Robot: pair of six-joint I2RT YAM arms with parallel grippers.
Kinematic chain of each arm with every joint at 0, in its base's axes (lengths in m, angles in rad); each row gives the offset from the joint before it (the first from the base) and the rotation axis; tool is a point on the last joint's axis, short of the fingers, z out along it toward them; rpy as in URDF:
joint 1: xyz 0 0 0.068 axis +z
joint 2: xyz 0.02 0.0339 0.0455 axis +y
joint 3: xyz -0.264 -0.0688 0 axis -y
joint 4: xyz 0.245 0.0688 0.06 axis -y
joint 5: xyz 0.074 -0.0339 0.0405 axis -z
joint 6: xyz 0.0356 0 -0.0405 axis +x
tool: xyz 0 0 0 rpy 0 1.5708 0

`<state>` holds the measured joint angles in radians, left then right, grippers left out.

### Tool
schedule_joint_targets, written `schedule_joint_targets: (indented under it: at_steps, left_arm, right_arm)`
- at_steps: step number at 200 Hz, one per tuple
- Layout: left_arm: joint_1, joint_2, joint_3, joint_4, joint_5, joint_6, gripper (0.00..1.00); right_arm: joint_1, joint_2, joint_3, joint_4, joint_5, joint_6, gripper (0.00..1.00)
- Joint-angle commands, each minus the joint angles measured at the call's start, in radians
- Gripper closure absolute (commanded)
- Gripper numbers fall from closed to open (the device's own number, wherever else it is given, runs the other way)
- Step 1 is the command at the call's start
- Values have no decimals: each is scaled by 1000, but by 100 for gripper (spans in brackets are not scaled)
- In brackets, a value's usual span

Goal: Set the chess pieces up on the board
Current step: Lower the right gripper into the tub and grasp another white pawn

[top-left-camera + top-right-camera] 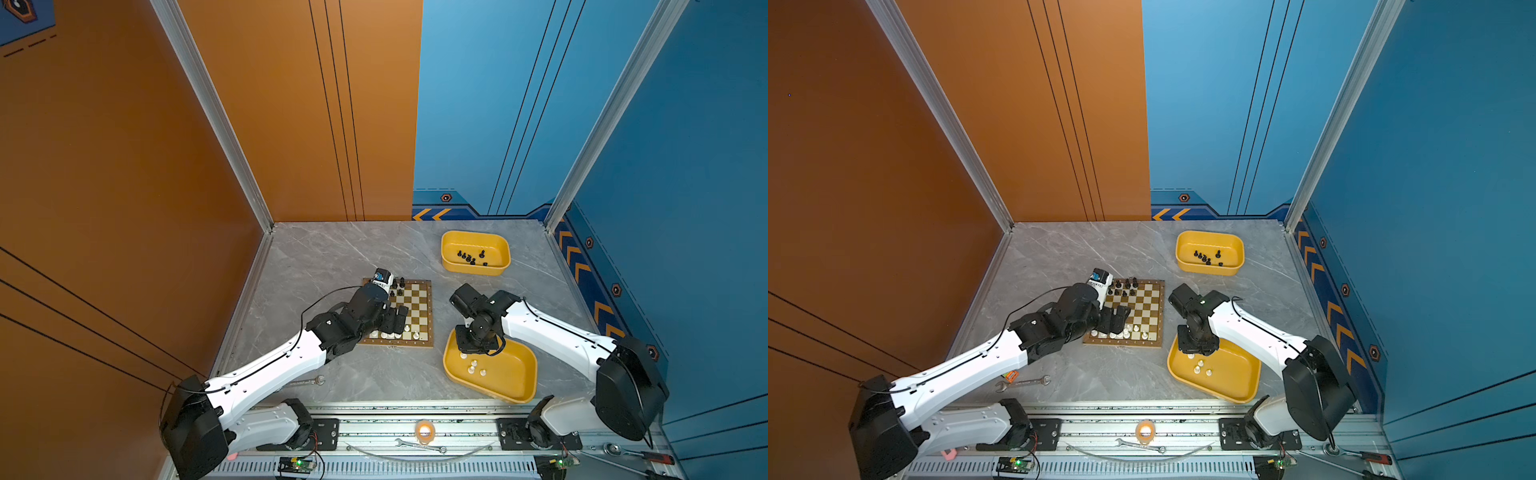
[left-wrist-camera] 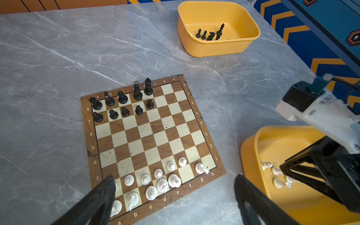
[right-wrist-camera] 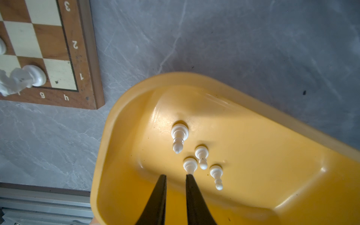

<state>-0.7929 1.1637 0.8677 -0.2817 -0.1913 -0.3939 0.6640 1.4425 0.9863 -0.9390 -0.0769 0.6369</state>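
While right pincer (image 3: 176, 176) hangs narrowly parted, white piece (image 3: 190, 165) stands just beyond one tip, ungripped.

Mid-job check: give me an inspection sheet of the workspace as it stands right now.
Surface: grey marble table, no spills seen.
Job's things: board, black pieces set at one end, white pieces at the other, gaps in both; loose black pieces in the far tray, four loose white pieces in the near tray.
Clutter: wrench on the table; tools on the front rail.
Grippers: left gripper wide open over the board's white end; right gripper narrowly open, empty, tips at the loose white pieces.
Cables: black cable arcs off the left arm, clear of the pieces.
Surroundings: orange wall, blue wall, nothing else seen.
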Motion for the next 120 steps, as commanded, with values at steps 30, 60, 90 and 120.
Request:
schedule_joint_targets:
  at_steps: [30,60,90,120]
  left_arm:
    - [12,-22,-8,-26,-5,-5,4]
    - [17,-24,-6,-29,-2,-3,4]
    - [26,-22,2,-34,6,3,4]
    - [33,-24,8,-43,11,10,4]
  right_arm:
    - [0,40,-7,20,23,8,78]
    - [-1,57,-4,28,17,1,77]
    - [-3,77,-6,43,14,-2,77]
    - [-3,96,-10,57,17,-4,78]
